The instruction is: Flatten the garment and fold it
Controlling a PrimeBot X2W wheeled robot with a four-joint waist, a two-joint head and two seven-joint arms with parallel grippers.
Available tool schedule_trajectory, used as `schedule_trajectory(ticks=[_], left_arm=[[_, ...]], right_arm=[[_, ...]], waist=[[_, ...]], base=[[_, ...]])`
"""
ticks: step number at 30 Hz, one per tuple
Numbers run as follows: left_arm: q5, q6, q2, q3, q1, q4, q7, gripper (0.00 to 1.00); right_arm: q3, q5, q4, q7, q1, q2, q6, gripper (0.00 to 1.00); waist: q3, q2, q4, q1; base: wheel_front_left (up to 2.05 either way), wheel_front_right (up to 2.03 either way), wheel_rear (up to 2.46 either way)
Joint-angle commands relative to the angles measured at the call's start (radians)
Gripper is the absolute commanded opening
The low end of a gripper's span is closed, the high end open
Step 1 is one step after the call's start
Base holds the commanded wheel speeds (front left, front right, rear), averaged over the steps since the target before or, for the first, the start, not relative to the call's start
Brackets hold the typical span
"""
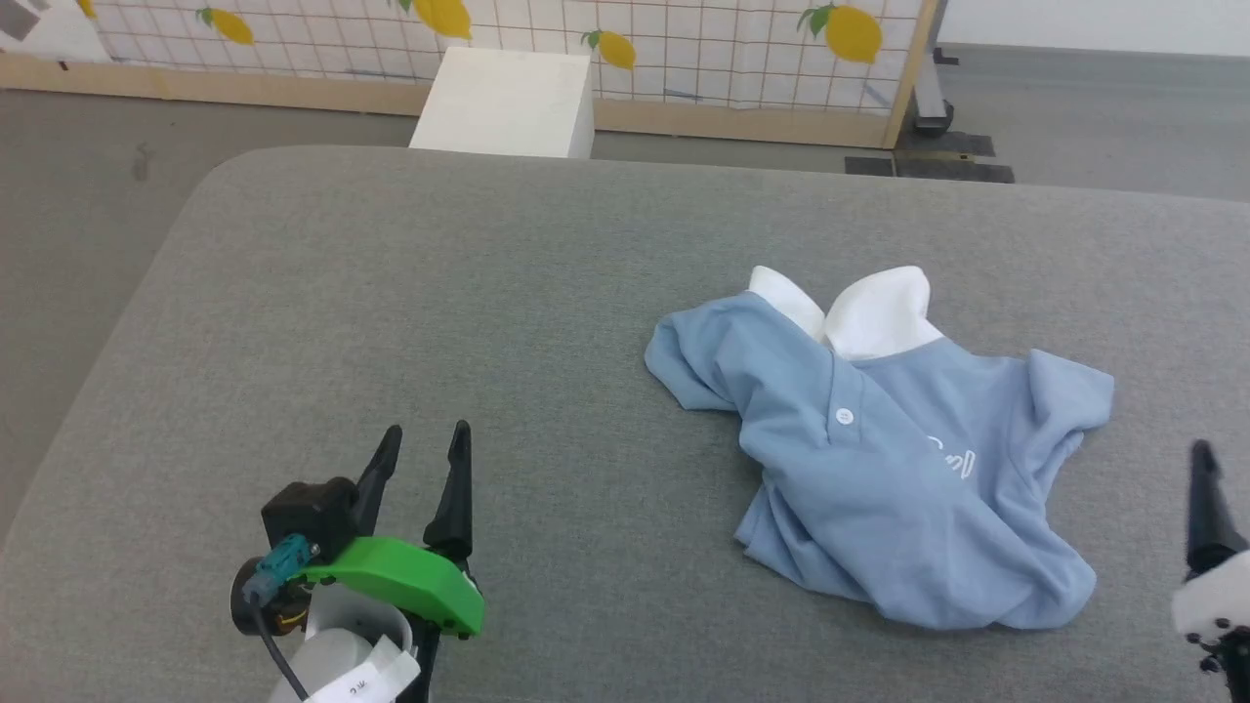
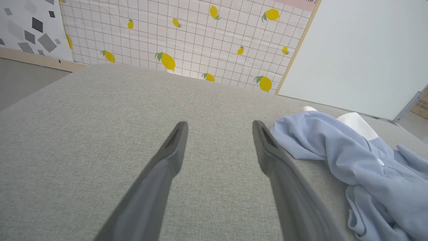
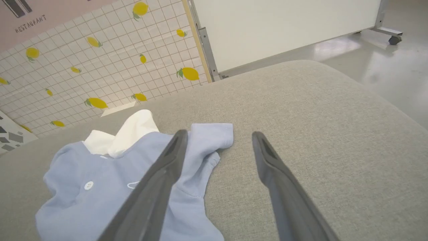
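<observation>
Right of centre on the grey fabric counter (image 1: 391, 293), crumpled light-blue polo shirt (image 1: 879, 469) lies collar-far, just beside spread right gripper (image 3: 219, 135), well apart from spread left gripper (image 1: 426, 434).

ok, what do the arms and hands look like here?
Left hand: two long dark tapered fingers, green bracket, black block, teal plug with black cable, white labelled forearm. Right hand: same dark fingers, white housing.
</observation>
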Motion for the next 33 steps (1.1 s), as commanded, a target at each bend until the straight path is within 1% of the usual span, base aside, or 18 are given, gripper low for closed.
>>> schedule_trajectory(ticks=[1, 6, 9, 12, 16, 18, 19, 21, 23, 28, 33], left_arm=[[-0.012, 0.008, 0.0, 0.001, 0.01, -0.006, 0.003, 1.0], [-0.013, 0.007, -0.009, -0.012, -0.042, -0.01, 0.027, 1.0], [-0.001, 0.008, -0.019, -0.038, -0.134, 0.025, 0.086, 1.0], [-0.011, -0.002, -0.039, -0.058, -0.249, 0.081, 0.16, 1.0], [-0.021, 0.003, -0.06, -0.092, -0.433, 0.208, 0.339, 1.0], [-0.024, 0.018, -0.066, -0.108, -0.521, 0.285, 0.463, 1.0], [-0.031, 0.034, -0.07, -0.11, -0.566, 0.328, 0.534, 1.0], [-0.036, 0.047, -0.074, -0.12, -0.643, 0.385, 0.635, 1.0], [-0.027, 0.052, -0.077, -0.143, -0.704, 0.436, 0.718, 1.0], [0.003, 0.046, -0.08, -0.205, -0.8, 0.529, 0.878, 1.0], [0.036, 0.04, -0.08, -0.258, -0.826, 0.588, 0.952, 1.0]], right_arm=[[-0.011, -0.006, 0.01, -0.024, -0.016, 0.0, -0.001, 1.0], [-0.016, -0.019, 0.035, -0.066, -0.04, 0.0, -0.001, 1.0], [-0.003, -0.021, 0.043, -0.073, -0.065, 0.0, -0.001, 1.0], [0.015, -0.014, 0.043, -0.072, -0.092, 0.0, -0.001, 1.0], [0.044, -0.002, 0.034, -0.073, -0.129, 0.0, -0.001, 1.0], [0.056, 0.012, 0.033, -0.071, -0.147, 0.0, -0.001, 1.0], [0.061, 0.014, 0.033, -0.072, -0.155, 0.0, -0.001, 1.0], [0.068, 0.021, 0.036, -0.074, -0.168, 0.0, -0.001, 1.0], [0.068, 0.023, 0.042, -0.079, -0.173, 0.0, -0.001, 1.0], [0.07, 0.027, 0.06, -0.095, -0.182, 0.0, -0.001, 1.0], [0.066, 0.025, 0.074, -0.107, -0.194, 0.0, -0.001, 1.0]], waist=[[0.001, -0.0001, -0.009, 0.0], [0.02, -0.0001, -0.041, 0.0], [0.045, -0.0001, -0.069, 0.0], [0.081, -0.0001, -0.096, 0.0], [0.147, -0.0001, -0.137, 0.0], [0.184, -0.0001, -0.16, 0.0], [0.204, -0.0001, -0.173, 0.0], [0.235, -0.0001, -0.191, 0.0], [0.259, -0.0001, -0.204, 0.0], [0.307, -0.0001, -0.231, 0.0], [0.33, -0.0001, -0.24, 0.0]], base=[[0.0, 0.0, 0.0], [0.0, 0.0, 0.0], [0.0, 0.0, 0.0], [0.0, 0.0, 0.0], [0.0, 0.0, 0.0], [0.0, 0.0, 0.0], [0.0, 0.0, 0.0], [0.0, 0.0, 0.0], [0.0, 0.0, 0.0], [0.0, 0.0, 0.0], [0.0, 0.0, 0.0]])
